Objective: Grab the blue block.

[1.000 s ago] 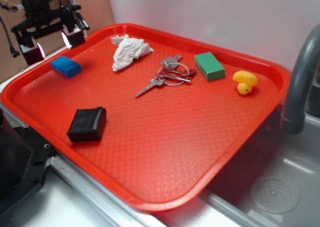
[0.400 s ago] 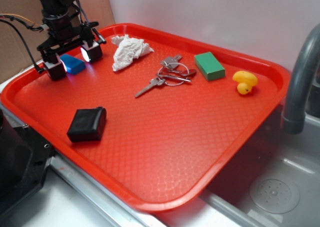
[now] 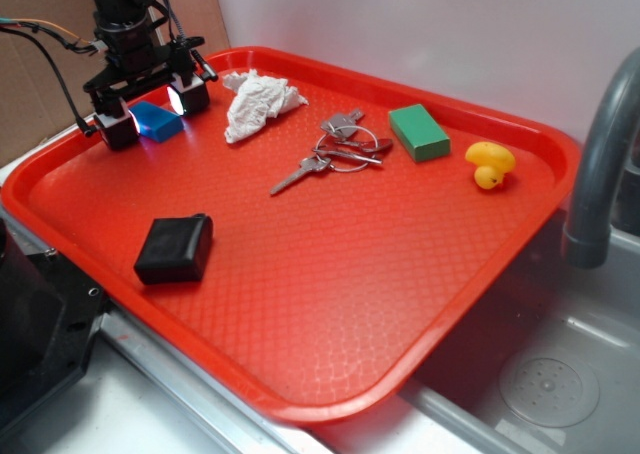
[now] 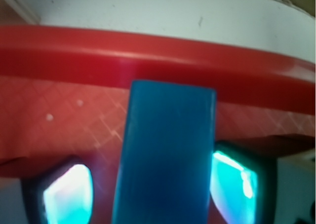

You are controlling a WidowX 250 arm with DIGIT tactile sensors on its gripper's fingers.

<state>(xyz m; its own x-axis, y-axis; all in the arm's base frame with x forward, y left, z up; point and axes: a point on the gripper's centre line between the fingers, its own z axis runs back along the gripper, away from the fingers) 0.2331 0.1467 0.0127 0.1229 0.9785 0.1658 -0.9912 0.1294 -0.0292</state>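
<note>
A big red plastic tray [image 3: 330,304] with a diamond-textured floor and a raised rim carries everything here, set beside a grey metal sink [image 3: 545,374] with a dark curved faucet [image 3: 600,164]. At the tray's far left corner my black claw [image 3: 152,112] stands low over the tray floor, its two fingers spread apart and one pushing against the side of the blue block, their inner pads [image 4: 69,192] glowing cyan in the wrist view. Nearer the front edge lies a black squarish soft pouch [image 3: 175,248], well apart from my claw. A crumpled white tissue [image 3: 258,102] sits near the back rim, just right of my fingers. Toward the middle rests a bunch of silver metal keys on a ring [image 3: 335,152], and beside them to the right a green rectangular block [image 3: 419,132] lies flat. The small bright blue rectangular block [image 3: 157,119], a matte flat brick with clean edges and a slightly darker side face, lies flat on the tray floor close to the back-left rim. It sits between my two open fingers; in the wrist view it [image 4: 165,155] runs lengthwise straight up the middle, one glowing pad on each side, with a sliver of tray floor visible between the left pad and the block. Smallest of all, a yellow rubber duck [image 3: 489,163] sits near the right rim.
</note>
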